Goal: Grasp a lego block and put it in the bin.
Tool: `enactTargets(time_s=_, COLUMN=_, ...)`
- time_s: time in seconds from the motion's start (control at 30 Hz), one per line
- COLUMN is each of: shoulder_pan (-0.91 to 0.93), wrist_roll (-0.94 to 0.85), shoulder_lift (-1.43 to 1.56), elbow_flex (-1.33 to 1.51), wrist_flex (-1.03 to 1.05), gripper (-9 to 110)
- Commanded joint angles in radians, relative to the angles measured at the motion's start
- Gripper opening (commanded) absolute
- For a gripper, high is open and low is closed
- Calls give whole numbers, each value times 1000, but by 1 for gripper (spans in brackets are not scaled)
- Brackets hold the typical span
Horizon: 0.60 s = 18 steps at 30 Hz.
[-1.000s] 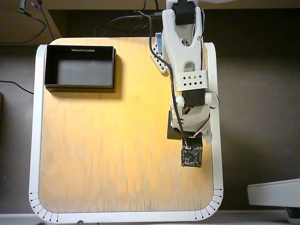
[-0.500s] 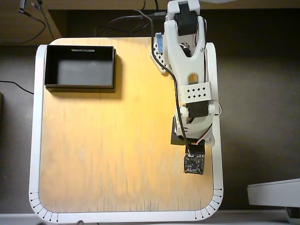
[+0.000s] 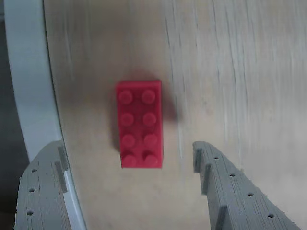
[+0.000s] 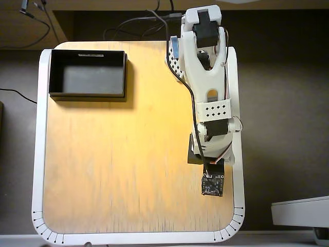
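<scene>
The red lego block (image 3: 139, 124) lies flat on the wooden tabletop, studs up, its long side running up the wrist view. My gripper (image 3: 127, 148) is open just above it. The left finger (image 3: 45, 187) and the right finger (image 3: 230, 191) stand on either side of the brick's near end and do not touch it. In the overhead view the arm's wrist (image 4: 212, 177) covers the brick near the table's right edge. The black bin (image 4: 87, 94) sits at the far left corner with nothing in it.
The table's white rim (image 3: 29, 96) runs close along the brick's left side in the wrist view, under the left finger. Overhead, the arm (image 4: 208, 87) reaches along the right edge (image 4: 238, 170), and bare wood lies between it and the bin. Cables trail behind the table.
The arm has stretched further toward the table's near edge in the overhead view, carrying the wrist and its camera board lower along the right side.
</scene>
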Motion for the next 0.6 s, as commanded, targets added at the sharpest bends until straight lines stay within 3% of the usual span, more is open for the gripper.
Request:
enactTargets(time_s=0.0, shoulder_pan=-9, wrist_roll=-2, shoulder_lift=-3, elbow_flex=-137, wrist_flex=-35, gripper=27)
enactTargets(time_s=0.57, shoulder_pan=46, wrist_roll=20, shoulder_lift=-66, elbow_flex=-133, wrist_flex=-97, gripper=26)
